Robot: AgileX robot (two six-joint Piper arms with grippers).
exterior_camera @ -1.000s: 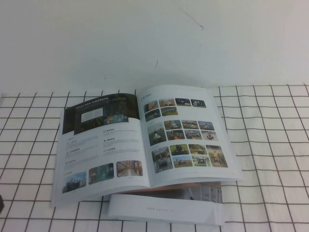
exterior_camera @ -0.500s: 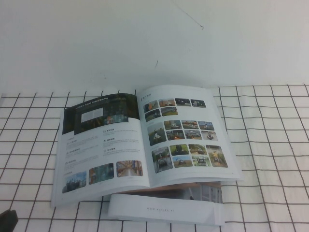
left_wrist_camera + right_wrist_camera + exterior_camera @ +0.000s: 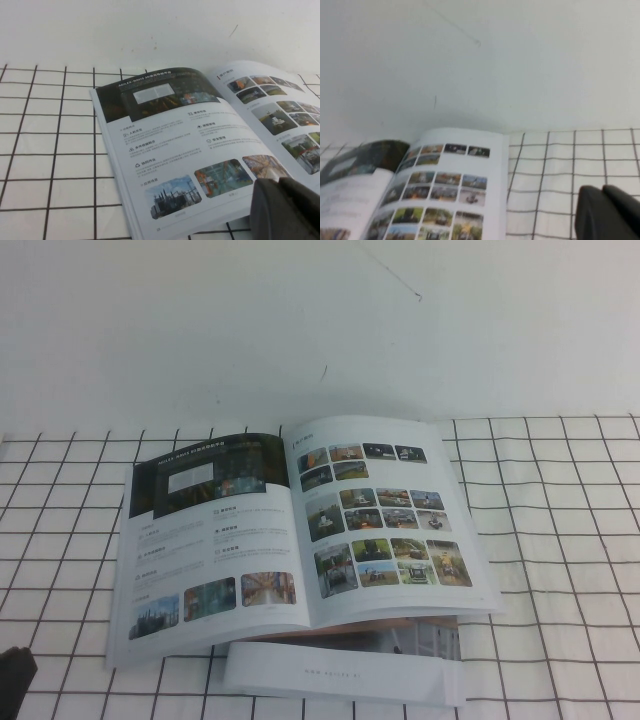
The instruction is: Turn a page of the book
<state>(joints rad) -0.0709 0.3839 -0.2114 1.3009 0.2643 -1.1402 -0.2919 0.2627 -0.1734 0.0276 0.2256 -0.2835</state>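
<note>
In the high view the book (image 3: 300,540) is lying open on the gridded table (image 3: 560,540), resting over a booklet with a photo cover, while the left gripper (image 3: 15,675) is only peeking in at the near left corner and the right one is showing nowhere. In the left wrist view the page (image 3: 170,145) with the dark banner is lying flat and glossy, looking light, limp and slippery, so I am judging a free outer edge the best hold; the left gripper (image 3: 285,210) is hovering beside the near edge, and its fingers are closed together. In the right wrist view the right gripper (image 3: 607,212) is hanging over bare grid, apart from the photo-grid leaf (image 3: 447,190), its fingers pressed together on nothing.
</note>
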